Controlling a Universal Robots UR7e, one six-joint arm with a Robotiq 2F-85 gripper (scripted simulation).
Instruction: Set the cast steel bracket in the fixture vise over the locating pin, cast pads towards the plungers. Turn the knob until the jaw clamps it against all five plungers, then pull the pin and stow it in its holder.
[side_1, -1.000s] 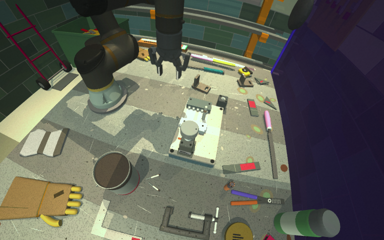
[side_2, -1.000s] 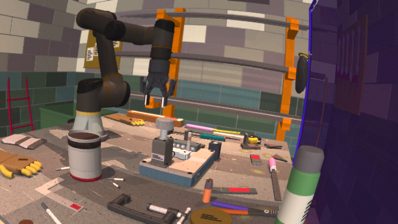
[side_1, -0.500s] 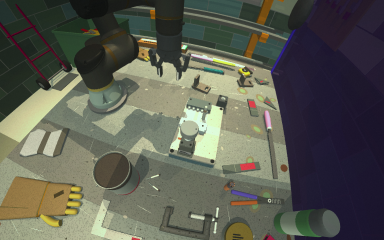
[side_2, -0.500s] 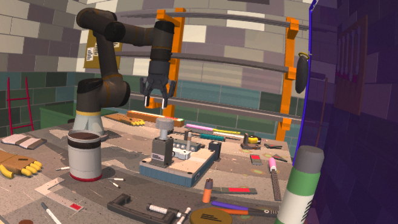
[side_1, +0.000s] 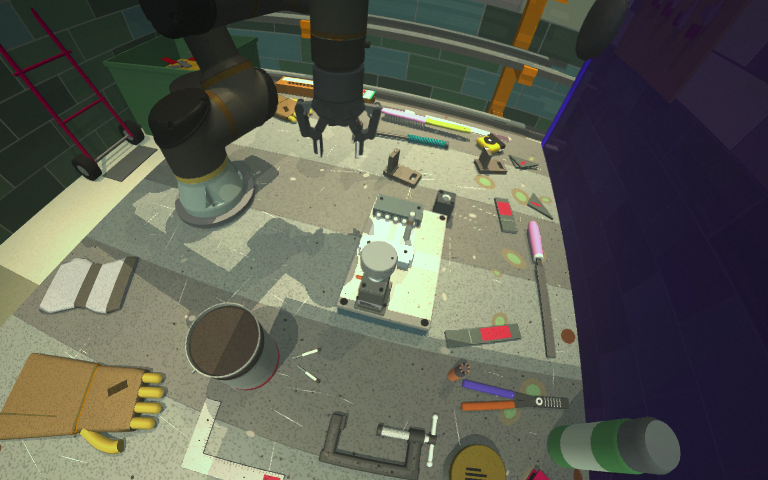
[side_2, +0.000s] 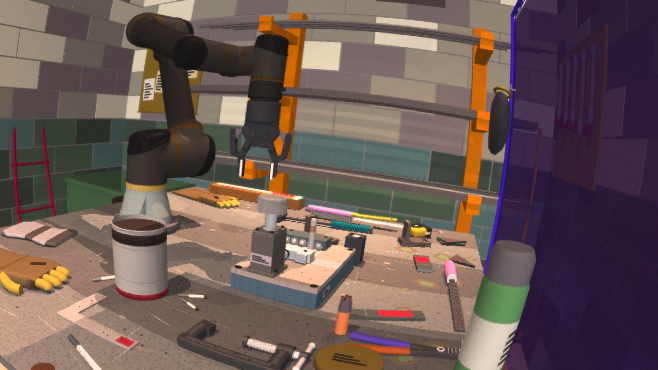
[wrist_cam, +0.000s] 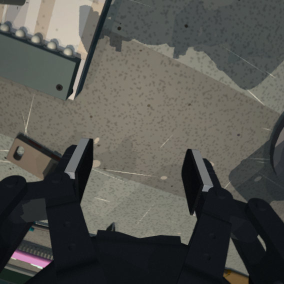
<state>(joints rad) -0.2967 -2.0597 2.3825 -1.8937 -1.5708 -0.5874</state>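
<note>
The fixture vise (side_1: 391, 266) sits on its pale base plate in the middle of the bench, with a grey knob (side_1: 378, 257) on a post at the near end and a plunger block (side_1: 397, 208) with a row of round plungers (wrist_cam: 37, 38) at the far end. The locating pin (side_2: 311, 231) stands upright on the plate near the plungers. A dark pin holder (side_1: 444, 200) stands by the plate's far right corner. The brown cast bracket (side_1: 401, 170) rests on the bench beyond the vise. My gripper (side_1: 338, 148) hangs high above the bench, left of the bracket, open and empty.
My arm's base (side_1: 212, 192) stands on the bench to the left of the vise. A large cup (side_1: 232, 346) sits near the front left, a C-clamp (side_1: 376, 447) lies at the front edge, and files and pens (side_1: 541, 283) are strewn along the right side.
</note>
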